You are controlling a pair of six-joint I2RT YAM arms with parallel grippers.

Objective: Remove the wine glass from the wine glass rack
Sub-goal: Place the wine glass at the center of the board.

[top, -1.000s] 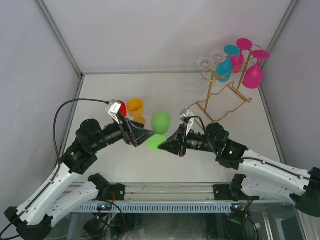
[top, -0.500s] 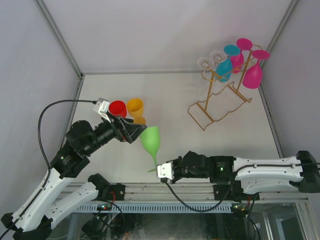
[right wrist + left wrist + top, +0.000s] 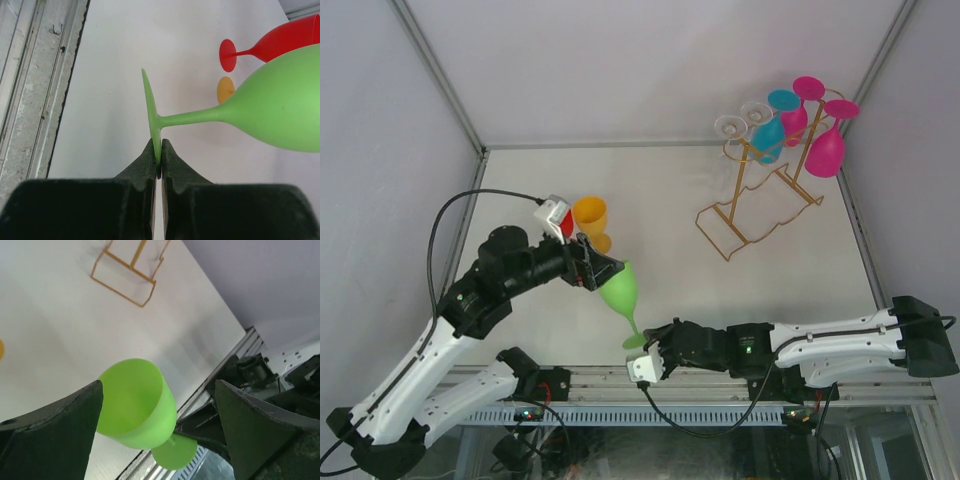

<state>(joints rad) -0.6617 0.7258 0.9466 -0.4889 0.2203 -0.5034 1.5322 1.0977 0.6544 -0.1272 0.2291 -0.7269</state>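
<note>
The right tool (image 3: 156, 150) is closed tightly on the foot rim of one green wine glass (image 3: 280, 110), which it holds tilted at the lower centre of the top view. The left tool (image 3: 605, 268) stands wide open on both sides of the bowl. Just beyond stand one red glass (image 3: 280, 40) and one orange glass (image 3: 590, 215) on the surface (image 3: 670, 190). At the upper right, one wine glass rack (image 3: 760, 190) carries two clear glasses (image 3: 730, 126), one teal glass (image 3: 768, 140) and two pink glasses (image 3: 826, 152).

The green wine glass (image 3: 620, 290) looks like smooth, opaque plastic with a soft satin sheen rather than a hard gloss. The red glass (image 3: 280, 40) has the same finish. Far right, the wine glass rack (image 3: 760, 205) is thin gold-coloured metal wire, lightly shiny. The clear glasses (image 3: 730, 126) on it are transparent, while the pink glass (image 3: 827, 150) and teal glass (image 3: 768, 138) are opaque and satin. The table (image 3: 800, 280) is white, matt and smooth. The near rail (image 3: 30, 75) is dull, scuffed grey metal. On the right gripper (image 3: 157, 155), the fingers (image 3: 135, 172) are grainy matt black plastic.
</note>
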